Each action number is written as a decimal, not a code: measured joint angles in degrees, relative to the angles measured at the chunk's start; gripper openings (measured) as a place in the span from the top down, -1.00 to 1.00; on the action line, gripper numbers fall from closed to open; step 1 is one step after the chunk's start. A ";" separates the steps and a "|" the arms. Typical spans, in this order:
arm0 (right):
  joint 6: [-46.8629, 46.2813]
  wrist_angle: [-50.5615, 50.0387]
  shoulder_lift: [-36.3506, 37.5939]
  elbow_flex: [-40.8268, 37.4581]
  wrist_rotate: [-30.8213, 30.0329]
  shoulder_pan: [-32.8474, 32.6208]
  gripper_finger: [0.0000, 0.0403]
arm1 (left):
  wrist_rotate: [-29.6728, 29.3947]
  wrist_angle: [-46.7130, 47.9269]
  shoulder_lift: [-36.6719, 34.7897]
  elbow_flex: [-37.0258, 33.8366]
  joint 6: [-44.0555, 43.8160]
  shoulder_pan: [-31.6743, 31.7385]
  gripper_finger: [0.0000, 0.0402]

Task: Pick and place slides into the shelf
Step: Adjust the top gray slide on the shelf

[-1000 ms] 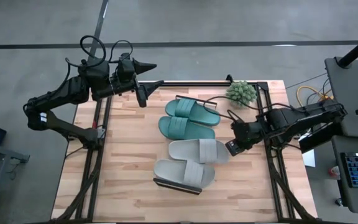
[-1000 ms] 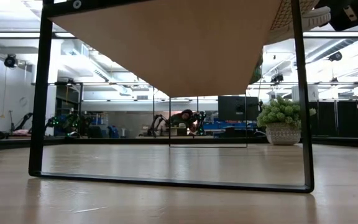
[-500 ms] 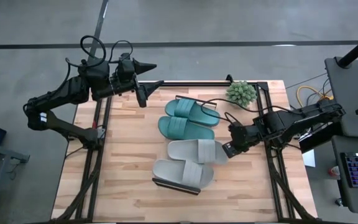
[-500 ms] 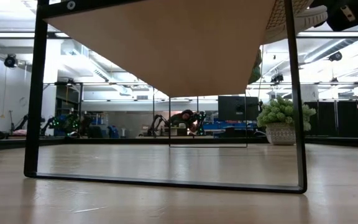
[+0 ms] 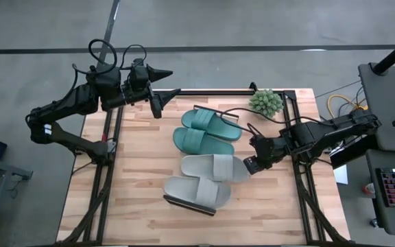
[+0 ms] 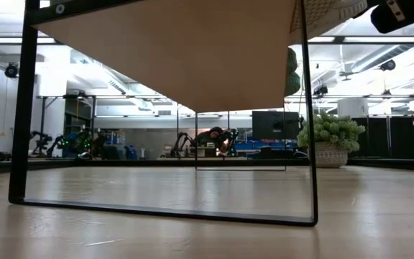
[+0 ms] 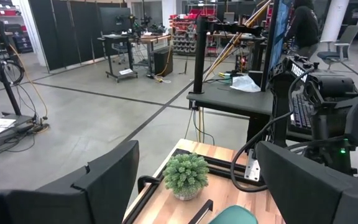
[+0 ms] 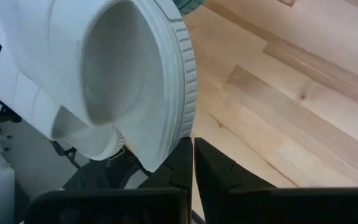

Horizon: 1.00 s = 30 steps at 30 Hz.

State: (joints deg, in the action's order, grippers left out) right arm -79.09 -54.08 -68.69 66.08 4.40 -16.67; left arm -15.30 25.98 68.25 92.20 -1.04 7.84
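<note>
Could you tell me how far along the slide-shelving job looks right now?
Done: all four slides sit on the shelf, two teal slides and two grey slides. In hand: the right gripper, shut, presses against a grey slide's end. The left gripper waits open at the table's far left corner. Left: seemingly only straightening.

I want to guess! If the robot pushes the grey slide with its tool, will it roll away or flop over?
Probably neither. The grey slide lies flat and wide, so it should scoot. It looks rubbery, so it may drag.
</note>
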 joint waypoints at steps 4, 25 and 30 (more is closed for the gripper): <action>0.04 0.19 0.00 0.00 0.08 0.00 0.96 | -0.01 -0.01 0.00 -0.02 0.00 0.00 -0.55; 1.72 0.07 4.76 0.04 -4.02 0.02 0.80 | 0.00 0.00 0.00 -0.07 -0.02 0.02 -0.55; 0.38 2.30 5.40 0.04 -7.22 0.02 0.61 | -0.01 -0.01 0.00 -0.07 -0.02 0.02 -0.55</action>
State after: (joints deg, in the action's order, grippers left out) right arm -78.71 -51.79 -63.29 66.13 -2.82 -16.64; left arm -15.31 25.97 68.25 92.14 -1.06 7.86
